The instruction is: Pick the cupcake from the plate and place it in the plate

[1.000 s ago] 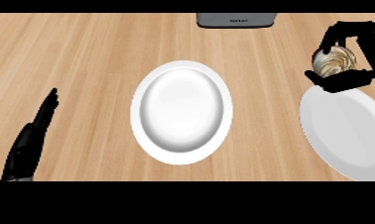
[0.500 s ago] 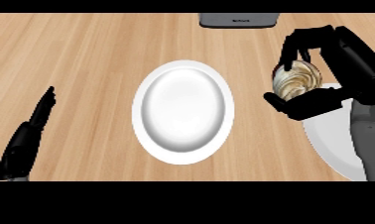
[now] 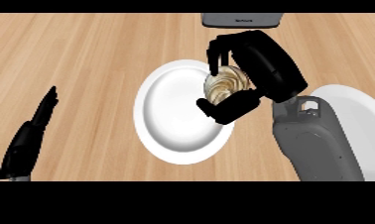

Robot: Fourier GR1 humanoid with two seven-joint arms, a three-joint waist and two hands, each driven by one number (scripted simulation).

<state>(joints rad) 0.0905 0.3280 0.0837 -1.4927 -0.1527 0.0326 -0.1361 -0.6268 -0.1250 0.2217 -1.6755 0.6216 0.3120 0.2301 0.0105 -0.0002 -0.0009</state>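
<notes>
My right hand (image 3: 264, 69) is curled round the cupcake (image 3: 228, 83), a beige swirled cake, with fingers above it and the thumb below. It holds the cupcake over the right rim of the white centre plate (image 3: 172, 114). A second white plate (image 3: 350, 103) shows at the right edge, partly hidden by my right forearm. My left hand (image 3: 33, 129) rests open at the lower left, fingers straight, well apart from both plates.
A grey appliance (image 3: 243, 19) stands at the counter's far edge, just behind my right hand. Bare wooden counter (image 3: 88, 49) stretches to the left and behind the centre plate.
My right hand has carried the cupcake leftward from above the right plate to the centre plate's right rim. The left hand has barely moved.
</notes>
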